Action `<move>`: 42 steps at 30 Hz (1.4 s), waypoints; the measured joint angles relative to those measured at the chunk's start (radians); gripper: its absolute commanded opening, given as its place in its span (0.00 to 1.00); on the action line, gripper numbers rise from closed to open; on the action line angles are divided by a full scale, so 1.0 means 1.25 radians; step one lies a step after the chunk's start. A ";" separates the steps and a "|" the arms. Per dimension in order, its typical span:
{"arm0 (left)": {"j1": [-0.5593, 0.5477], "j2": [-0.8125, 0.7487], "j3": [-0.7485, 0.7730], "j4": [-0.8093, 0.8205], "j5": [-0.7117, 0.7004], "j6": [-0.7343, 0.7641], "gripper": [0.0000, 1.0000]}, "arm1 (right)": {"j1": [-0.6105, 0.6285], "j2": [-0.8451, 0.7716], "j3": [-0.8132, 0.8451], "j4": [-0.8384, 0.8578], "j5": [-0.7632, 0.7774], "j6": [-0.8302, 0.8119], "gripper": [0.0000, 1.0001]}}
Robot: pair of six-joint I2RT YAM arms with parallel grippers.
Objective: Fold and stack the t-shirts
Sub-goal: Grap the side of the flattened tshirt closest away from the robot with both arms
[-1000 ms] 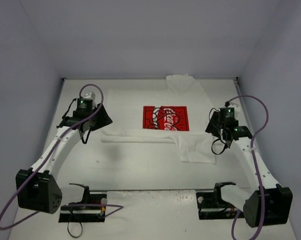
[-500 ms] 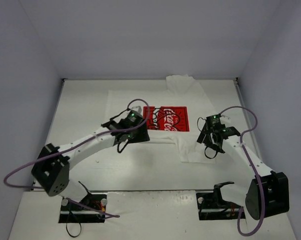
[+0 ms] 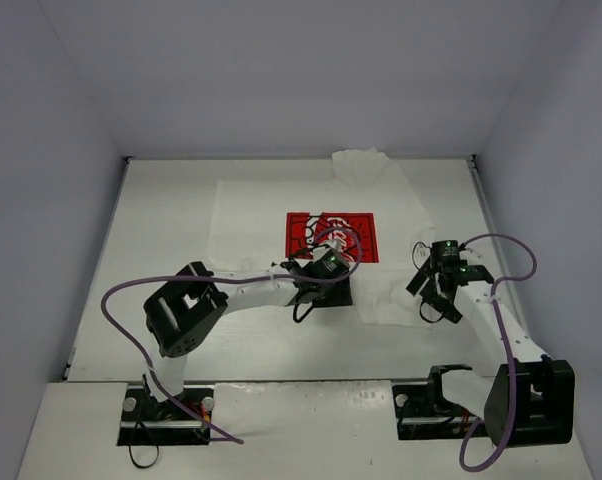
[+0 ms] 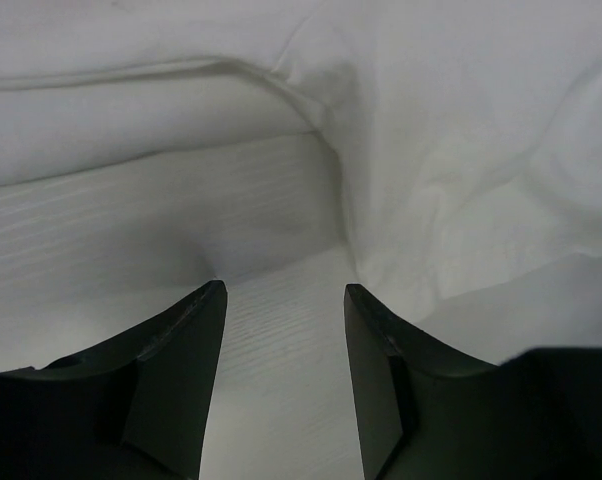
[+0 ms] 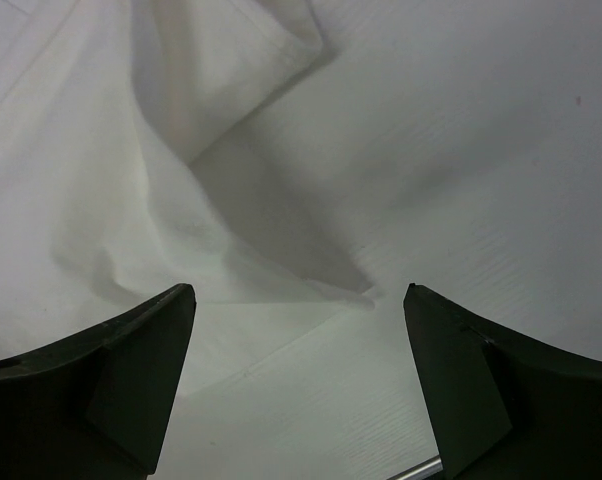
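"Looking at the left gripper [image 4: 282, 330], is it holding anything?"

"No. Its two fingers stand apart with bare table [image 3: 151, 250] between them, and nothing is pinched. A rumpled fold of the t-shirt [image 3: 251, 215] lies just ahead of the tips."

"And the right gripper [image 5: 293, 350]?"

"Spread wide as well, and empty. It hangs low at the shirt's near right corner, with cloth on its left and tabletop on its right."

"Where does the shirt lie?"

"Spread across the far middle of the table, white, with its red print [image 3: 331, 237] facing up and its near part folded over. The left arm [image 3: 251, 290] reaches across to that fold just below the print. The right gripper is well apart from it, off to the right."
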 measured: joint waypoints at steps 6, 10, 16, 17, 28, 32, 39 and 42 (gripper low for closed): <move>-0.021 0.043 0.031 0.054 -0.009 -0.036 0.46 | 0.000 -0.017 -0.018 -0.006 -0.005 0.023 0.77; -0.042 0.054 0.035 0.074 -0.026 -0.051 0.46 | 0.000 -0.010 -0.026 -0.005 -0.008 0.035 0.74; -0.076 0.082 0.062 0.093 -0.039 -0.071 0.41 | 0.000 0.025 -0.033 0.011 -0.024 0.045 0.72; -0.080 0.083 0.063 0.094 -0.039 -0.075 0.39 | 0.000 0.026 -0.035 0.014 -0.027 0.047 0.72; -0.092 0.095 0.063 0.079 -0.042 -0.101 0.00 | 0.000 0.052 -0.087 0.058 -0.079 0.084 0.67; -0.092 0.095 0.064 0.075 -0.043 -0.101 0.00 | 0.000 0.025 -0.115 0.071 -0.088 0.106 0.49; -0.092 0.094 0.065 0.073 -0.046 -0.083 0.00 | 0.000 0.001 -0.133 0.073 -0.119 0.135 0.04; -0.089 0.092 0.065 0.067 -0.046 -0.073 0.00 | 0.000 0.001 -0.132 0.072 -0.124 0.139 0.00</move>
